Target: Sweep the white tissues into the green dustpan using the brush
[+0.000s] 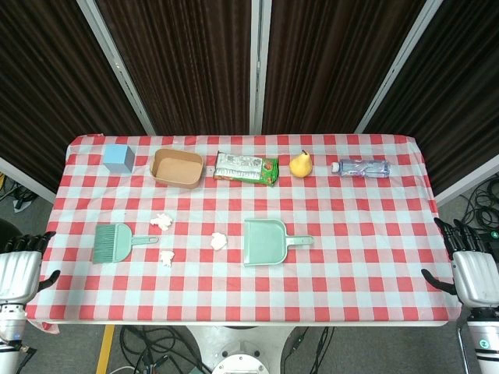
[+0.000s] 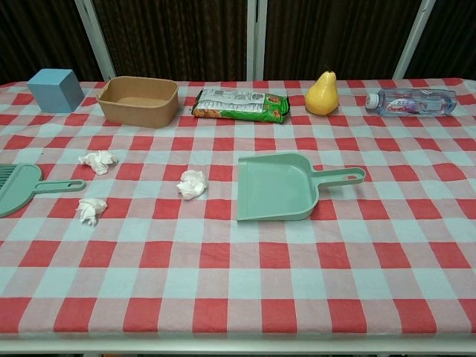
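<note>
Both hands, the left hand [image 1: 19, 269] and the right hand [image 1: 472, 269], wait beside the table [image 1: 366, 257] edges with fingers apart, holding nothing. The brush [image 1: 115, 242] lies near the left edge, and three tissues [image 1: 218, 241] sit between it and the green dustpan [image 1: 265, 241].

Left robot hand [image 1: 19, 273] and right robot hand [image 1: 472, 273] hang empty, fingers apart.

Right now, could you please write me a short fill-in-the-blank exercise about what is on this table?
1. The number of crumpled white tissues on the cloth is ____.
2. The dustpan has its handle pointing toward the robot's ____ side.
3. Between the snack packet and the water bottle stands a yellow ____.
4. The brush lies nearest the robot's ____ hand.

Missing words: three; right; pear; left
</note>
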Available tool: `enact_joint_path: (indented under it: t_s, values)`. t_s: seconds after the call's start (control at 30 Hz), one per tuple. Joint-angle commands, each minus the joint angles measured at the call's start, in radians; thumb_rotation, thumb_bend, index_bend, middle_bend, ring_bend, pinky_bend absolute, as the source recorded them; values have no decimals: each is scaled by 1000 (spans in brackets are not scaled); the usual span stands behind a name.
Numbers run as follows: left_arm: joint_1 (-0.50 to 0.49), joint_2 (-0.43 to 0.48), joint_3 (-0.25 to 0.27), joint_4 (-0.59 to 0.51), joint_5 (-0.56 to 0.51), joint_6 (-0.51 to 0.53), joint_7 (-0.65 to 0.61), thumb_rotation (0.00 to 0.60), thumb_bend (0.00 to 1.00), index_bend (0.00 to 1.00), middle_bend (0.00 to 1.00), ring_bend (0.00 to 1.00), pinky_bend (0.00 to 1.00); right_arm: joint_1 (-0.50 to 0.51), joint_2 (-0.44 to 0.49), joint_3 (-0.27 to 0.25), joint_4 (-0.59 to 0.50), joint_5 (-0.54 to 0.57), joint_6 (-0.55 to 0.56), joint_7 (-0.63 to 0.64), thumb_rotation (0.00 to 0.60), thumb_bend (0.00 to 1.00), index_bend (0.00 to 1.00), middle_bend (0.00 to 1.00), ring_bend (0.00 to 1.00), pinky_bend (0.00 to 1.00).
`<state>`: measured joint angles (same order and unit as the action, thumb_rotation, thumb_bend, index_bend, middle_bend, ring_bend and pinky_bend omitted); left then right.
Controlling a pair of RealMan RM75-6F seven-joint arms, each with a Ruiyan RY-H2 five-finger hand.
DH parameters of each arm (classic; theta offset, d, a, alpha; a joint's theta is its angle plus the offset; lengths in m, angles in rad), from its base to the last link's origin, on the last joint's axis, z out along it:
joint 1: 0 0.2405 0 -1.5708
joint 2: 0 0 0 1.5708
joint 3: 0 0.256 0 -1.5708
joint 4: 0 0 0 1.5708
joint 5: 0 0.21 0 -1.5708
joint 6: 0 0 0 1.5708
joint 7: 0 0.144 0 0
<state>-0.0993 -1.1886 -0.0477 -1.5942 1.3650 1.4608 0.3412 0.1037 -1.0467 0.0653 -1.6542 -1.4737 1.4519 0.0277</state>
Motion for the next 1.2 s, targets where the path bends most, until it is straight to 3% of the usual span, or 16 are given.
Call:
enact_joint_path:
  t_s: [0.03, 0.4, 0.53, 0.63, 0.7, 0.8, 0.93, 1.2]
  values:
    - [0, -1, -1, 1, -3, -1, 4, 600, 175, 217, 293, 230, 209, -1, 0, 0, -1, 0, -1, -1, 600, 77, 64, 139, 2, 77]
    - [-30, -13, -28, 8, 17, -14, -34, 600, 174, 230, 293, 230, 209, -5, 9, 4, -10, -12, 13, -5, 600, 78, 64, 139, 2, 77]
    - [-98, -21, -63, 12, 24, -77, -32, 600, 173, 251, 295, 245, 212, -1, 15, 9, -13, -18, 16, -11, 600, 77, 64, 139, 2, 77]
    - [-170, -46, -93, 28, 11, -159, -21, 600, 173, 300, 305, 316, 231, 0, 20, 14, -18, -15, 16, -16, 600, 78, 64, 139, 2, 77]
    - [-223, -71, -109, 47, -11, -229, 5, 600, 174, 336, 318, 406, 314, -1, 25, 17, -23, -15, 21, -20, 600, 78, 64, 139, 2, 77]
    - [-293, -121, -123, 87, -68, -321, 106, 600, 186, 356, 348, 545, 533, -5, 34, 20, -31, -15, 31, -29, 600, 77, 64, 139, 2, 77]
    - [-361, -202, -135, 124, -162, -399, 226, 600, 195, 390, 390, 646, 726, -11, 44, 21, -39, -13, 39, -34, 600, 77, 64, 139, 2, 77]
    - [-424, -325, -129, 194, -313, -450, 359, 600, 203, 414, 438, 732, 822, -20, 47, 16, -28, -2, 32, -17, 600, 76, 64, 139, 1, 77]
